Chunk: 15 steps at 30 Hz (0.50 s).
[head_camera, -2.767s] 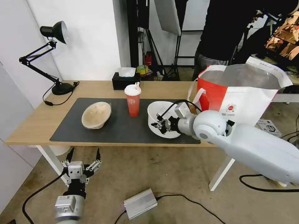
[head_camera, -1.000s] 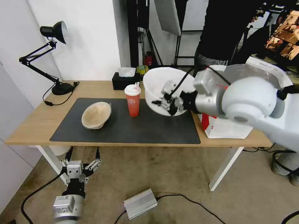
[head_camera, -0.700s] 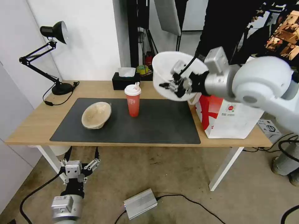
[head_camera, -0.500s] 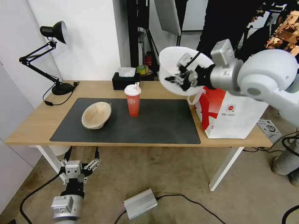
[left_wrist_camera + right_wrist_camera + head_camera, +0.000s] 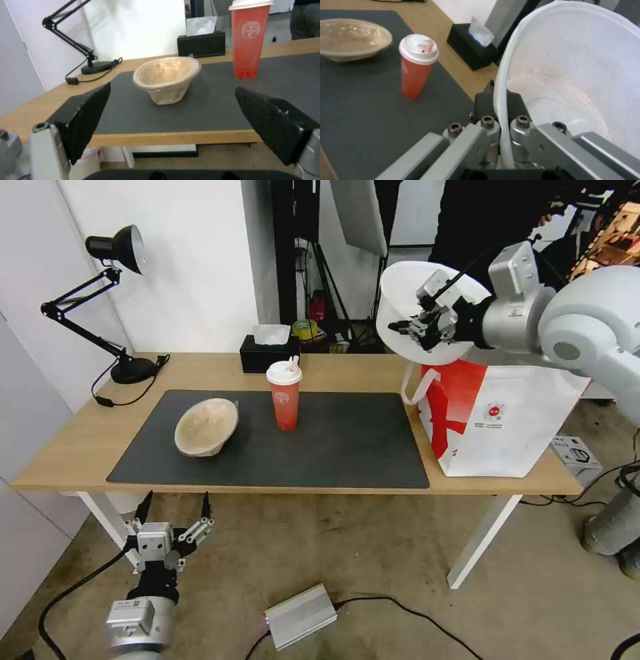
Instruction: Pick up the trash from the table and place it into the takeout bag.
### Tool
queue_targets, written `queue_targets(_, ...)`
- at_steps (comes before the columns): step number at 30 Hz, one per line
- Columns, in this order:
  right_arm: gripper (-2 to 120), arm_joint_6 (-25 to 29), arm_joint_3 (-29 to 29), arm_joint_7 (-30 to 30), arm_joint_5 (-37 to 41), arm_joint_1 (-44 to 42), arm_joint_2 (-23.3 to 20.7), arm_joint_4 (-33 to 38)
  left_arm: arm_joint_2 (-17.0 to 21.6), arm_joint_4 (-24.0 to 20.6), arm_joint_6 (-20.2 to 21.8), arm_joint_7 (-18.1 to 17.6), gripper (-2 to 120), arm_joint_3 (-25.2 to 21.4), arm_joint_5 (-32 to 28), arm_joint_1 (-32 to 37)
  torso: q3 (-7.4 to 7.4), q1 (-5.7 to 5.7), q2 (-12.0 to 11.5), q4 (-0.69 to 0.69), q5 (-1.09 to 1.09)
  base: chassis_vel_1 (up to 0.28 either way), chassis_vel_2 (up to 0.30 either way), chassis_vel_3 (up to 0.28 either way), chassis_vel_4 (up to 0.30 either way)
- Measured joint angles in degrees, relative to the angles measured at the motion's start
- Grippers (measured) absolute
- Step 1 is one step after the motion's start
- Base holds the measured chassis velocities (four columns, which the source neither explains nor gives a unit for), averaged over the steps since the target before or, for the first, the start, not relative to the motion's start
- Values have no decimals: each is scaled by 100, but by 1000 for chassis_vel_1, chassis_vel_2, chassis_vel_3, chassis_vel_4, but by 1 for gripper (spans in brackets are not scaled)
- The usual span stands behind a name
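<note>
Your right gripper (image 5: 415, 328) pinches the white bowl's (image 5: 400, 300) rim, holding it tilted above the bag (image 5: 507, 413) at the table's (image 5: 80, 447) right end. Left gripper (image 5: 173, 510) spread below the front edge.

Left claw (image 5: 173, 120) with its two black fingers (image 5: 87, 117) spread wide, level with the near edge of the light-wood table (image 5: 173, 137). Between the fingers, on the dark grey mat (image 5: 213, 110), stands the tan paper-pulp bowl (image 5: 166, 77), tilted. Beside it stands the red drink cup (image 5: 250, 40), upright, white-lidded. Behind them: black tissue box (image 5: 201, 45); black desk lamp (image 5: 80, 50), its base and cord on bare wood.
</note>
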Motion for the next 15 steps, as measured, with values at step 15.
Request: queue_targets(15,0,4,111,-278,-431,-3,-72,-452,50,-35,6,4,100,-5,0,27,0,0,1,0,-1,0,0,0,0)
